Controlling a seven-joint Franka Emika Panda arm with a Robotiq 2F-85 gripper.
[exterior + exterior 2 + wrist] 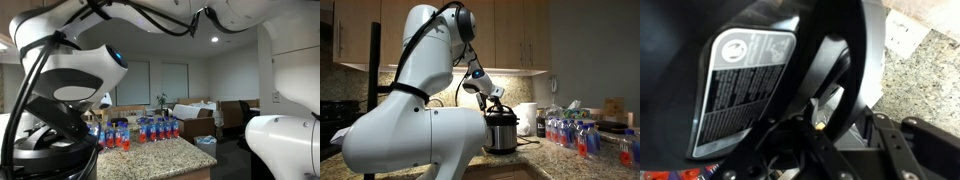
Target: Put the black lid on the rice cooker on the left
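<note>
- The fingers [895,150] show in the wrist view only as dark links at the bottom edge, close against black plastic. They are part open; I cannot tell whether they are gripping anything.
- The black lid [499,109] reads in an exterior view as a dark cap right under the fingers, on top of the rice cooker [501,132]. Whether it is seated on the rim or held just above it is too small to tell.
- If the lid is off-centre or tilted, letting go could leave it cocked on the rim or let it slide off onto the surface.
- Pushing down too hard could shove the cooker sideways. A paper towel roll [527,118] stands just to its right and could be knocked.
- The wrist view is nearly filled by black plastic and a pale label [745,85], so alignment is hard to judge from there.
- The surface [175,155] is speckled granite. A cluster of small bottles [140,130] with red and blue on them stands on it.
- Wooden cabinets [510,35] hang above the cooker, and a white phone hangs on the wall off to its right.
- Far off, the room opens onto windows, chairs and ceiling lights.
</note>
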